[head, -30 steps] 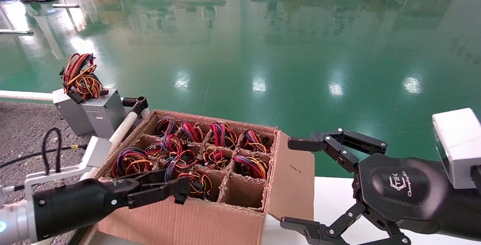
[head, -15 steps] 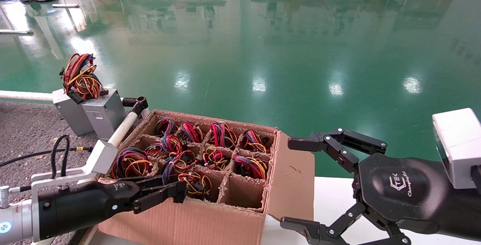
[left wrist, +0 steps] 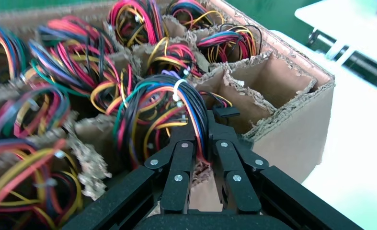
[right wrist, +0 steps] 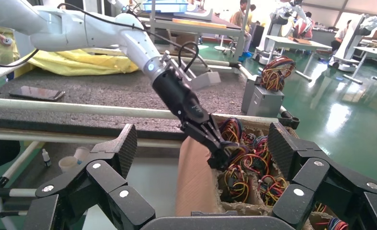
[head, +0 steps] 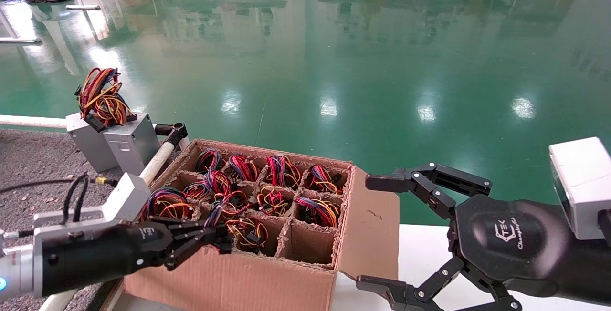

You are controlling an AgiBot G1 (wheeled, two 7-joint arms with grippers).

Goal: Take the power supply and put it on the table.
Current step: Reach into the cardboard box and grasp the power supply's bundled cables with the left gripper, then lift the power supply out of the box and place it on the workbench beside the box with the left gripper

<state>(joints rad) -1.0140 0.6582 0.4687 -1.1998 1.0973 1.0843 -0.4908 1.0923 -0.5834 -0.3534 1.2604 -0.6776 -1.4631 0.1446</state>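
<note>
The power supply's grey body is hidden. What shows is a black, blue, red and yellow wire bundle rising out of a front cell of the cardboard box. My left gripper reaches over the box's front left corner and is shut on those wires, which run between its jaws. The right wrist view shows the same grip. The table with its dark speckled cover lies to the left, edged by a white tube. My right gripper hangs open at the right, holding nothing.
Two plain grey boxes carrying a wire bundle stand at the table's far corner. Other cells hold several more bundles; one front cell is empty. The box sits on a smooth white surface. A phone lies on the table.
My left gripper has drawn back slightly to the left at the front cell and its jaws have shut on the wire bundle. The right arm has not moved.
</note>
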